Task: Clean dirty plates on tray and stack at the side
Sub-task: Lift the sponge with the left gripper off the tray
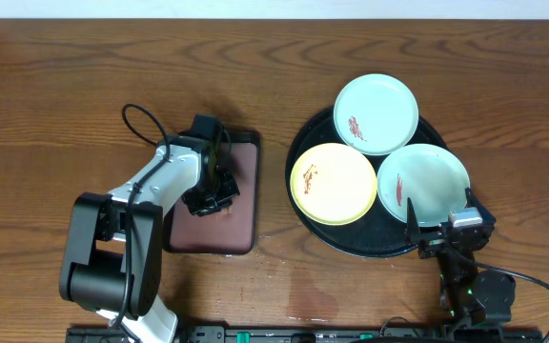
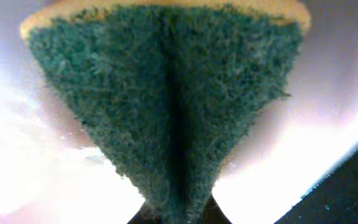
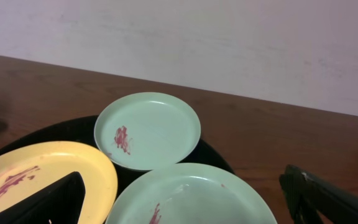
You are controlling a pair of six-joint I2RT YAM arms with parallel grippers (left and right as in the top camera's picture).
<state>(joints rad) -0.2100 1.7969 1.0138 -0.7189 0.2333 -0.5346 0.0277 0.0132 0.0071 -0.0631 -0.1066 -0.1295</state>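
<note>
Overhead view: I have the left hand [image 1: 210, 195] positioned over the maroon tray [image 1: 241, 191], which rests on the tabletop [image 1: 65, 95] well to the left of the black tray [image 1: 370, 240].

1. Left hand. In the left wrist view a green scouring sponge [image 2: 166, 106] with a yellow backing fills the frame. It is creased down the middle and narrows to a point at the hand, so the hand is clamped tight on it. The hand hides the sponge in the overhead view.

2. Right hand [image 1: 443, 229]. It sits at the near right rim of the black tray with its jaws spread wide and holds nothing. In the right wrist view the two dark fingers [image 3: 58, 199] stand at the lower corners of the frame.

3. Plates, all three on the black tray:
- The near mint plate [image 1: 423, 183] lies directly ahead of the right hand, low between its fingers. Neither finger touches its rim.
- The yellow plate [image 1: 334, 183] lies ahead and to the left of that hand, just beside the near mint plate.
- The far mint plate [image 1: 376, 113] lies beyond both and overhangs the tray's far rim.

4. Each plate carries reddish smears.
</note>
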